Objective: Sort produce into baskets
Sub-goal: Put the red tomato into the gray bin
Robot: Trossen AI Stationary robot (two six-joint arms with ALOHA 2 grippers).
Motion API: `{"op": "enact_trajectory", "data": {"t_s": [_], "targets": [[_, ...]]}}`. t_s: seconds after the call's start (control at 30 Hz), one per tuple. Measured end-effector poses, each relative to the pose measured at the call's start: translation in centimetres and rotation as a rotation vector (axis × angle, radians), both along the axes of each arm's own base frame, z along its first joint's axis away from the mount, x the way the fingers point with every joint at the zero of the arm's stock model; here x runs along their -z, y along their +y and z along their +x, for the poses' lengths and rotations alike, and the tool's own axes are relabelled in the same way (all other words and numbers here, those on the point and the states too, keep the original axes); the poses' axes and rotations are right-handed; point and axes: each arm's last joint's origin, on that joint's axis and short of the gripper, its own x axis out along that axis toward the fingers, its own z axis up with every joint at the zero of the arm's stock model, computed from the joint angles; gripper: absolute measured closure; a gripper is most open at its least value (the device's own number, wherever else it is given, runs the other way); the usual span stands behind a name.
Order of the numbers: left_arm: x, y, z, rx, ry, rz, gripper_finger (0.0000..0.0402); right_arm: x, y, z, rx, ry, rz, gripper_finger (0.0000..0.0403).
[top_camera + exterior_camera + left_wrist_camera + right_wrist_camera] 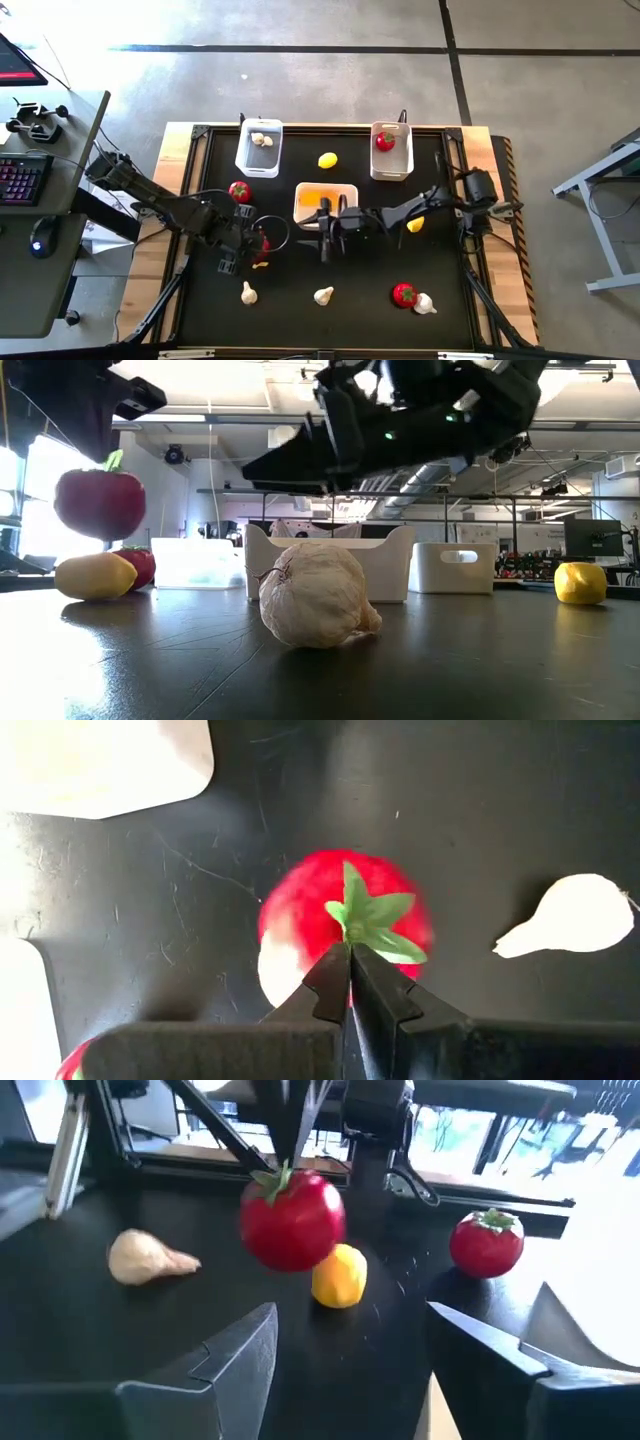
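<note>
3 baskets hold little so far: garlic in the left basket (258,148), 1 tomato in the right basket (391,151). Left gripper (350,982) pinches a tomato (345,925) by its leafy top, lifted (right gripper (350,1350) spread wide). Roughly 8 pieces remain.

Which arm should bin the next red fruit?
Left. The left gripper is shut on a red fruit's green top, lifting it off the table. The right gripper hangs open and empty.
</note>
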Motion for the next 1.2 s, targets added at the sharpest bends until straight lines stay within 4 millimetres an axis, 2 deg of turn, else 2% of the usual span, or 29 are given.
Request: {"op": "enact_trajectory", "data": {"t_s": [0.17, 0.33, 0.5, 0.73, 0.93, 1.0, 1.07, 1.13, 1.2], "targets": [[0.0, 0.4, 0.2, -0.001, 0.003, 0.007, 0.0401, -0.4, 0.9, 1.7, -0.054, 0.044, -0.048, 0.0155], [0.0, 0.8, 0.3, -0.018, 0.006, 0.009, 0.0401, -0.6, 1.6, 3.9, -0.095, 0.113, -0.048, 0.0126], [0.0, 0.8, 0.3, -0.012, 0.004, 0.011, 0.0401, -1.1, 2.0, 5.7, -0.141, 0.089, -0.064, 0.0102], [0.0, 0.8, 0.3, -0.008, 0.002, 0.011, 0.0401, -1.6, 2.2, 7.0, -0.155, 0.045, -0.125, 0.0098], [0.0, 0.8, 0.4, -0.003, -0.013, 0.038, 0.0401, -1.6, 2.2, 6.9, -0.157, 0.059, -0.195, 0.0101], [0.0, 0.9, 0.4, -0.004, -0.014, 0.042, 0.0401, -1.6, 2.5, 6.9, -0.157, 0.065, -0.189, 0.0114], [0.0, 0.9, 0.4, -0.004, -0.013, 0.043, 0.0401, -1.5, 2.8, 6.6, -0.161, 0.101, -0.194, 0.0144], [0.0, 0.9, 0.4, -0.004, -0.013, 0.043, 0.0401, -1.2, 2.9, 6.4, -0.126, 0.15, -0.201, 0.0192], [0.0, 0.9, 0.4, -0.004, -0.012, 0.043, 0.0401, -0.8, 2.9, 6.2, -0.075, 0.202, -0.204, 0.0259]]}}
